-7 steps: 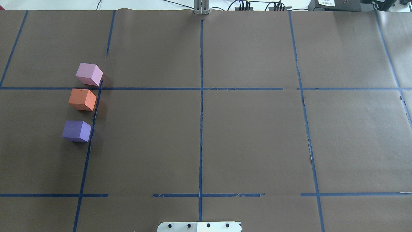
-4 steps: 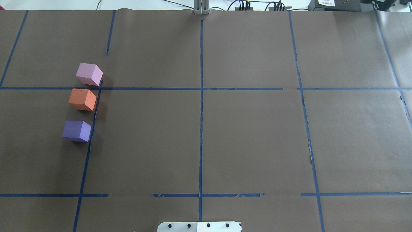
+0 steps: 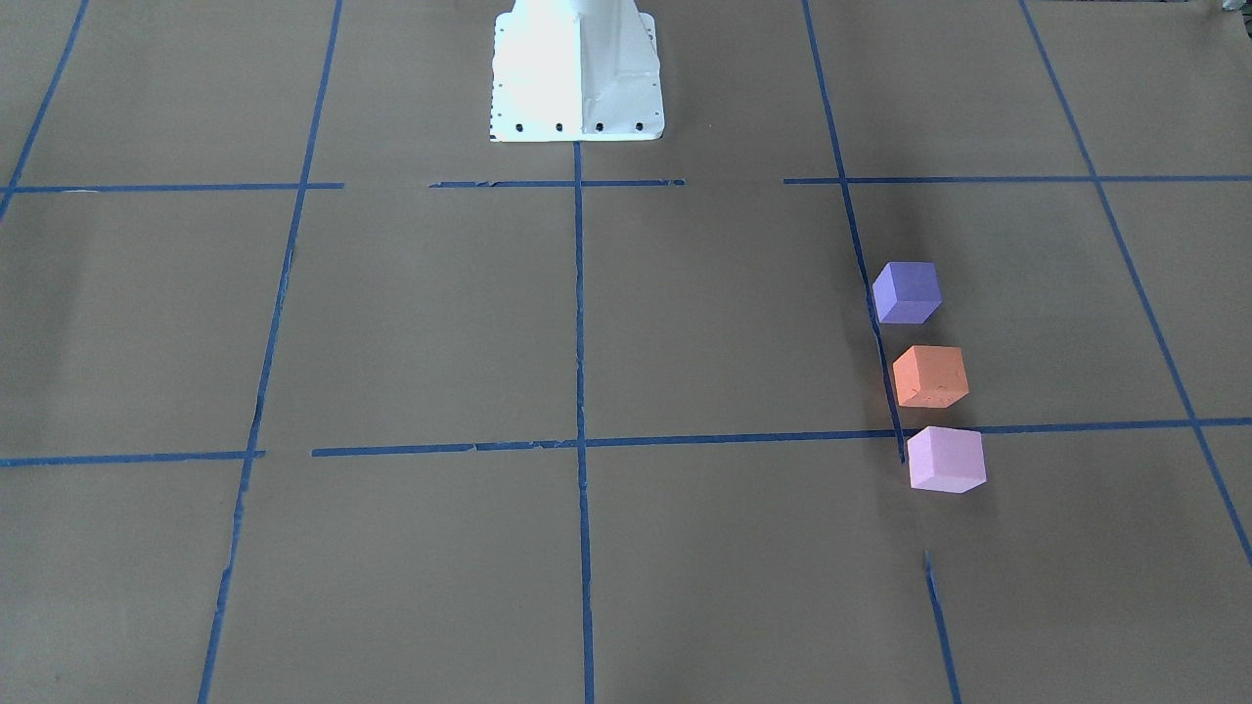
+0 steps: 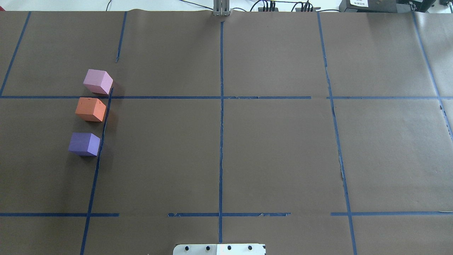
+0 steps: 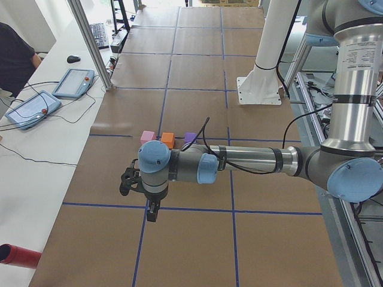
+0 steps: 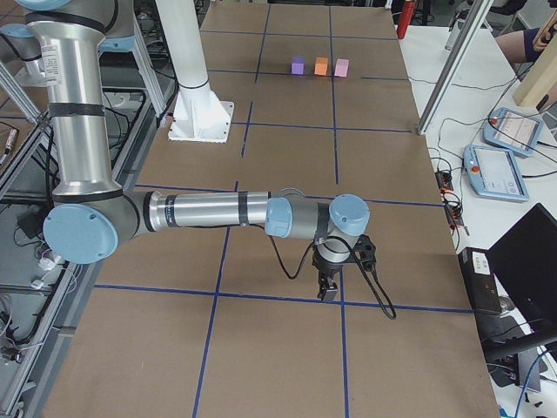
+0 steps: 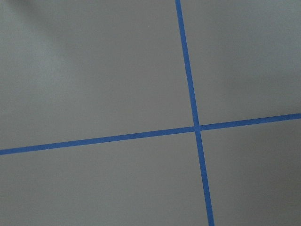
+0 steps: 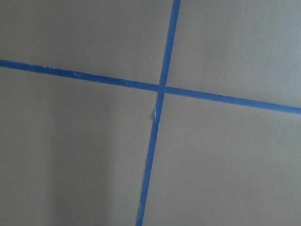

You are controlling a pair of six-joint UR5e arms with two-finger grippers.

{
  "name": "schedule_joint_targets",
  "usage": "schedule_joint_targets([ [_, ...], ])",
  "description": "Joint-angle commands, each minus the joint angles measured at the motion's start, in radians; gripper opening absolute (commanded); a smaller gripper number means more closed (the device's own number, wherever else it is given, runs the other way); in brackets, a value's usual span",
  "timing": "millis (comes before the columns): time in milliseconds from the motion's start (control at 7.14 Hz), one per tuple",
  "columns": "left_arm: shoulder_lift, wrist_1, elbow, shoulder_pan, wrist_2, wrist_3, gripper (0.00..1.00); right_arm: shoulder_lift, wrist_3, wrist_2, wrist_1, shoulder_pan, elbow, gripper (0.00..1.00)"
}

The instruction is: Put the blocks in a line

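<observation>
Three cubes stand in a near-straight row along a blue tape line on the table's left side: pale pink-lilac block (image 4: 98, 81) farthest, orange block (image 4: 91, 109) in the middle, violet-purple block (image 4: 84, 143) nearest. They also show in the front view: purple (image 3: 907, 292), orange (image 3: 930, 376), pink (image 3: 945, 460). My left gripper (image 5: 152, 212) hangs over the table's left end, well away from the blocks. My right gripper (image 6: 329, 292) hangs over the far right end. I cannot tell whether either is open or shut. Both wrist views show only paper and tape.
The white robot base (image 3: 577, 68) stands at the table's near middle edge. Blue tape lines (image 4: 221, 106) grid the brown paper. A side bench holds two tablets (image 5: 73, 82) and a red cylinder (image 5: 18, 256); an operator (image 5: 15, 60) sits there.
</observation>
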Motion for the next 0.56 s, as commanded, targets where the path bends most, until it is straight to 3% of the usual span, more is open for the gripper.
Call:
schedule_joint_targets([
  [0,-0.002,0.082,0.003,0.002,-0.001,0.000,1.00,0.000,0.000,0.000,0.000,0.000,0.000,1.00],
  [420,0.004,0.082,0.000,0.002,-0.001,0.000,1.00,0.000,0.000,0.000,0.000,0.000,0.000,1.00],
])
